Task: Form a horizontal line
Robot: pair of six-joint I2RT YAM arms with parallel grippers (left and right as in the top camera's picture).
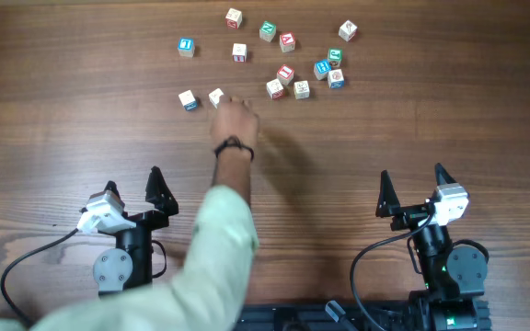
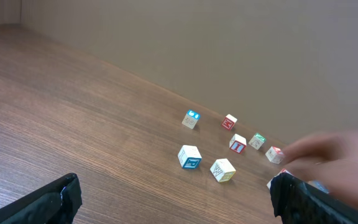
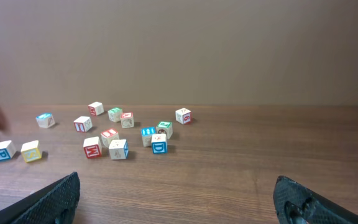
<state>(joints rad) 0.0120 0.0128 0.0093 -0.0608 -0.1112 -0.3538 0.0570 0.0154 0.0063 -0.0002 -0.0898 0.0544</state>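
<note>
Several small pale wooden letter cubes lie loose and scattered on the far part of the wooden table; no row of touching cubes shows. A blue-edged cube [image 1: 188, 100] and a yellow-edged cube [image 1: 216, 97] sit side by side at the left, also in the left wrist view [image 2: 190, 157] [image 2: 222, 169]. A cluster [image 1: 300, 78] lies further right. A person's hand [image 1: 237, 118] reaches in beside the yellow-edged cube. My left gripper [image 1: 132, 192] is open and empty near the front. My right gripper [image 1: 414, 190] is open and empty near the front right.
The person's arm in a pale green sleeve [image 1: 214, 253] crosses the table between my two arms. A single blue-marked cube [image 1: 186, 47] sits far left at the back, and one cube [image 1: 347, 30] sits far right at the back.
</note>
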